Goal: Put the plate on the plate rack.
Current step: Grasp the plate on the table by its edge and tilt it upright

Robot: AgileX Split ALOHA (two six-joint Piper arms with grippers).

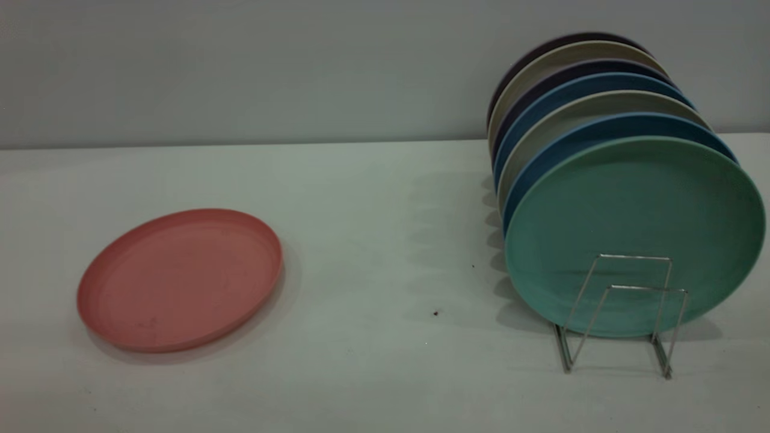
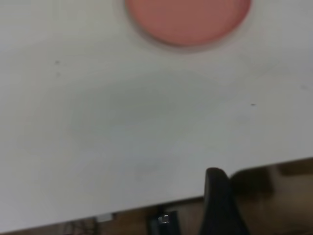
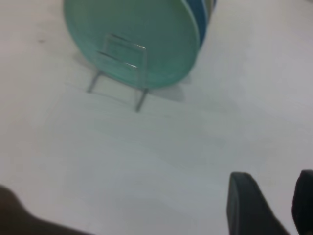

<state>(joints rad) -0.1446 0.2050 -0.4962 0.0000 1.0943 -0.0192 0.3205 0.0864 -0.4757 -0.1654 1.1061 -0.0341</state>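
The plate (image 1: 179,279) lies flat on the white table (image 1: 373,252), at the left and well back from the near edge, rim up, with faint dark scuffs on its inner face. Nothing touches it.

The plate rack (image 1: 622,313) stands at the right of the table, well apart from the plate. 2 wire loop dividers at its near end are unoccupied. Behind them a teal-green plate (image 1: 634,231) stands on edge, and further plates in blue, beige and dark tones are lined up upright behind it toward the far wall.

Neither arm appears in the exterior view. In the left wrist view only 1 dark finger (image 2: 220,203) of the left gripper shows, over the table edge, far from the plate; its opening cannot be told. In the right wrist view the right gripper (image 3: 276,205) hangs above bare table, short of the rack, with 2 dark fingers parted and nothing between them.
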